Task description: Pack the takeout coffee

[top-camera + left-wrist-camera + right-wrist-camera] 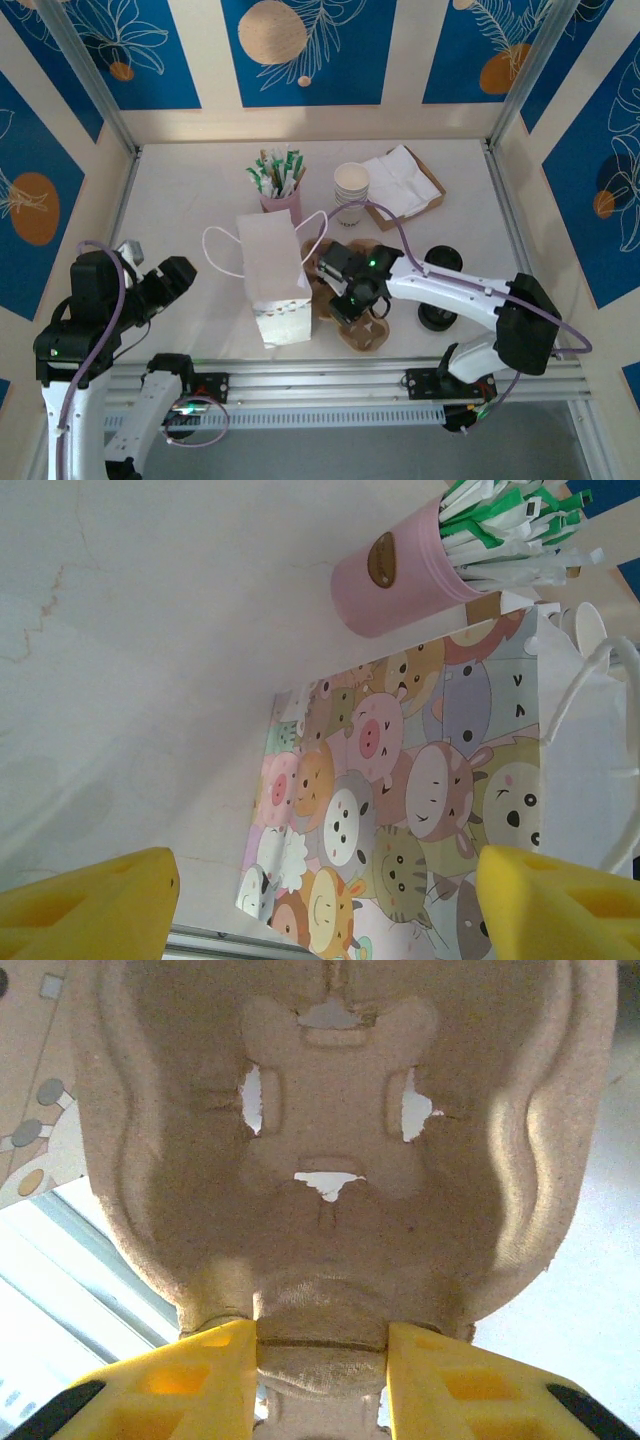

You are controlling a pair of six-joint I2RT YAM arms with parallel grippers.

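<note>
the right gripper sits closest. its two yellow fingers are pressed in on a tab at the rim of the brown pulp cup carrier. the jaws stand narrow, pinching that rim. seen from above, the carrier lies flat on the white table, just right of the paper bag near its base. i cannot tell whether carrier and bag touch.

the bag stands upright. its top and broad face are white, cord handles loop out to both sides, and a cartoon animal print covers the face turned toward the left arm.

the left gripper hangs left of the bag and clear of it, aimed at the printed face. its yellow fingers are spread wide with nothing between them.

behind the bag, just beside its far edge, a pink cup holds green-and-white wrapped sticks. behind and to the right of the bag is a stack of paper cups. further right, white napkins lie in a shallow brown tray. two black round things lie well right of the bag, one on each side of the right forearm.
</note>
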